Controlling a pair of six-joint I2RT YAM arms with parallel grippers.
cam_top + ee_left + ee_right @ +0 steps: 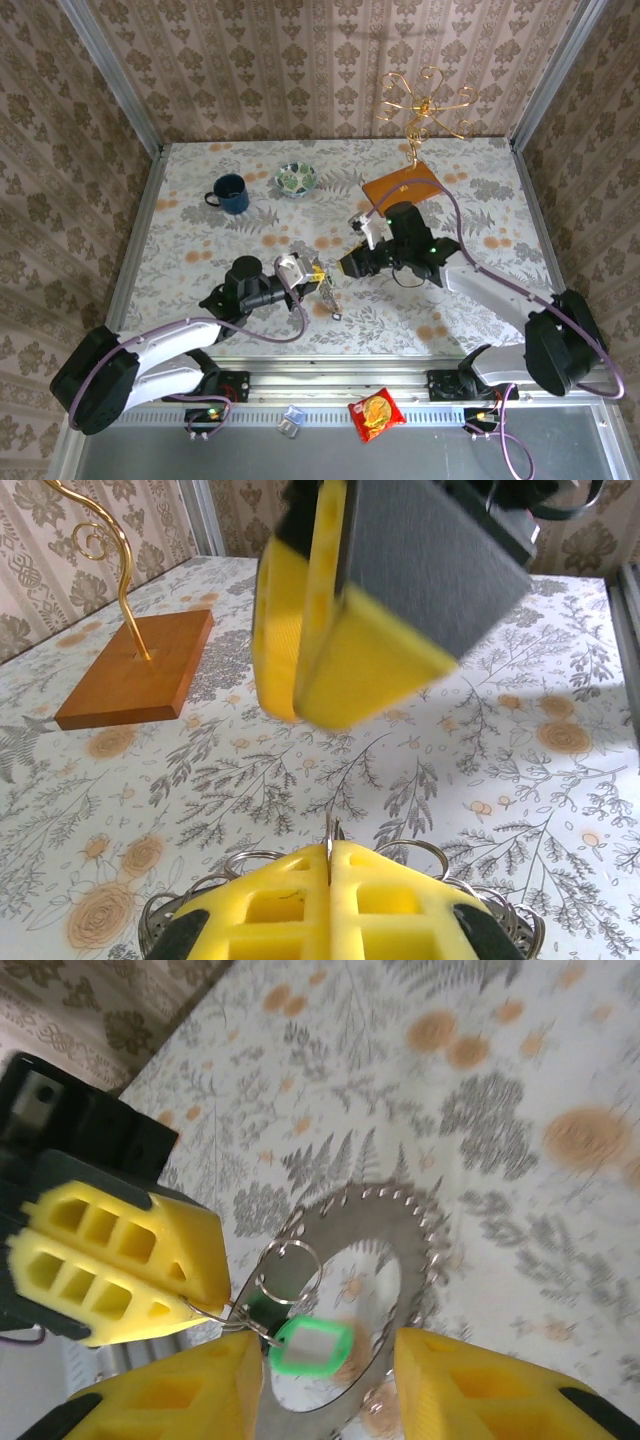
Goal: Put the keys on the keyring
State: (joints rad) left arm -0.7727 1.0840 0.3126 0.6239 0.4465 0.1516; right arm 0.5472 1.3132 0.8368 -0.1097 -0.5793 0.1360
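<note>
Two robot arms meet over a floral-patterned counter (pixel 480 200). A gold-wire stand on a wooden base (pixel 400 186) rises at the far right, just behind the right arm. A blue mug (pixel 231 193) and a small patterned bowl (pixel 296 179) sit near each other at the far left, well apart from the work. A red snack packet (pixel 375 414) lies on the rail at the near edge. None of these appears to block the mid-counter work, though the stand is the closest neighbour to mind.

The left gripper (pixel 198 1302), jaws pressed together, pinches thin wire of the keyring (pixel 400 1230), a bunch of steel loops. The bunch hangs clear of the counter. Facing it, the right gripper (pixel 347 264) has its jaws spread. The key's bright green head (pixel 308 1348) sits between them unclamped, just beside a small split ring (pixel 290 1270). Whether the key is already threaded cannot be told.

The key looks tiny, light and stiff, and its metal is probably slick. The flat green head seems the safest hold. The loops will likely swing, and the crowding jaws look like the real obstruction.
</note>
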